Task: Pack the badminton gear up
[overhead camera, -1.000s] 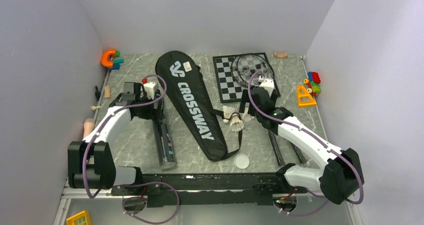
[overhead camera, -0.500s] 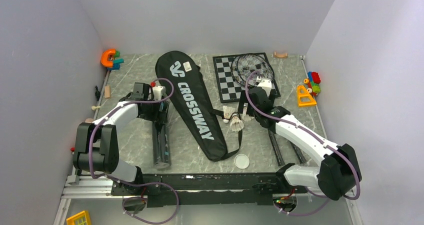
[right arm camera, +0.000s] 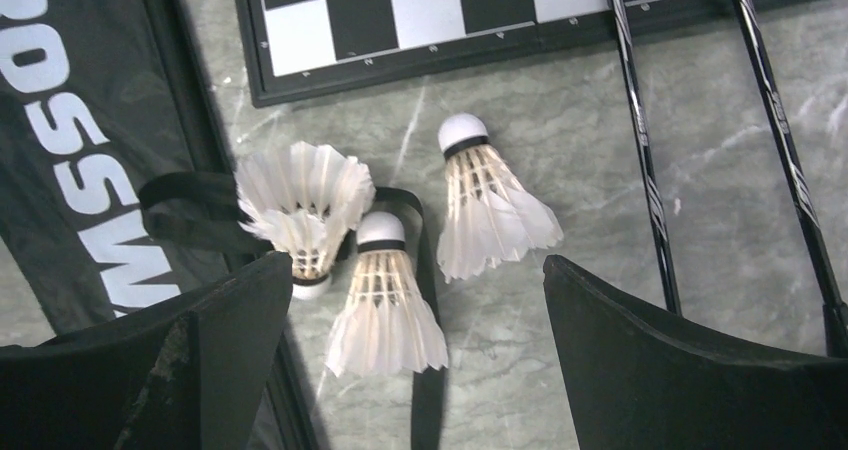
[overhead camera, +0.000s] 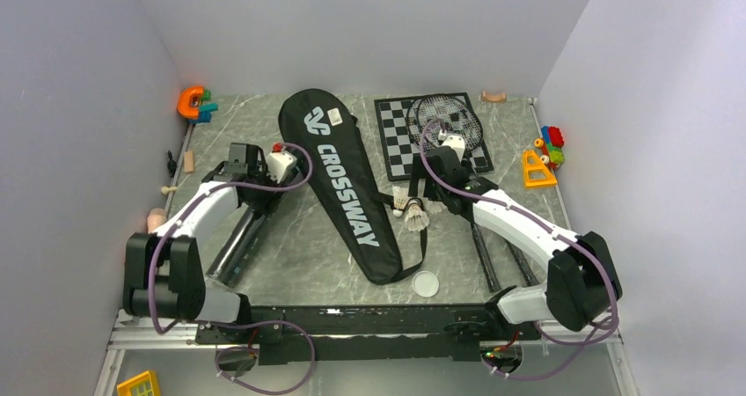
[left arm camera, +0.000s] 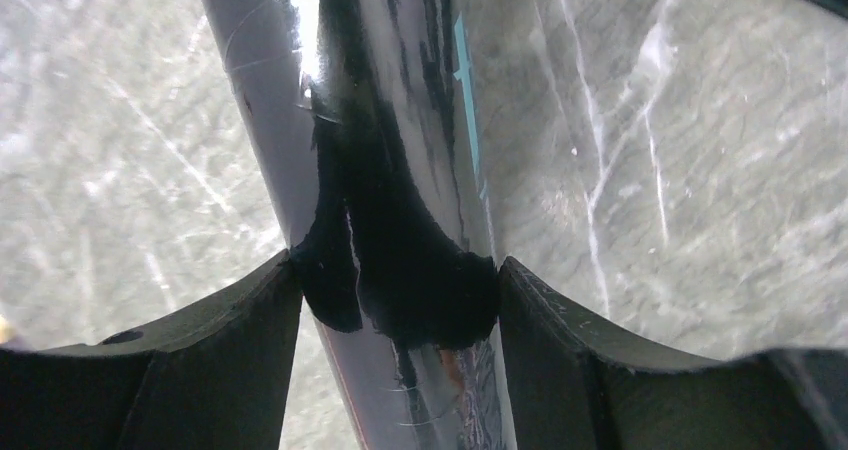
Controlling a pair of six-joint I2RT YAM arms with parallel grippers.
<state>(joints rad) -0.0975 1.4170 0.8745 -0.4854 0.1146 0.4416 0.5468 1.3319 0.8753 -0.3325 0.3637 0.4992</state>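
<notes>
The long dark tube (left arm camera: 400,150) now sits squarely between the fingers (left arm camera: 220,360) of the left gripper (left arm camera: 395,270), and both pads touch its glossy sides. A second ago those jaws stood wide over it; they have since narrowed until they pinch it. The tube has swung with them. It lay straight, pointing at the arm bases, and now lies slantwise on the table (overhead camera: 308,255), its length running out past the fingertips. I judge that it is gripped near one end and is being turned to a handier angle for loading. Which end is the open mouth, the views do not show. Its white round lid (overhead camera: 426,282) lies well apart from these fingers, off by the narrow tail of the racket bag (overhead camera: 347,194).

The right gripper (right arm camera: 415,270) has crept forward with its fingers spread wide, holding nothing. It hovers over three shuttlecocks (right arm camera: 485,200), which lie between its fingertips and just ahead of them. Two of them rest on the bag's strap (right arm camera: 180,210) by the left finger. Outside the right finger run the shafts of the rackets (right arm camera: 640,150), and ahead of the fingertips lies the chessboard (right arm camera: 450,10). Nothing is packed yet. The tube grip looks like the first step, with a shuttlecock pick likely next.
</notes>
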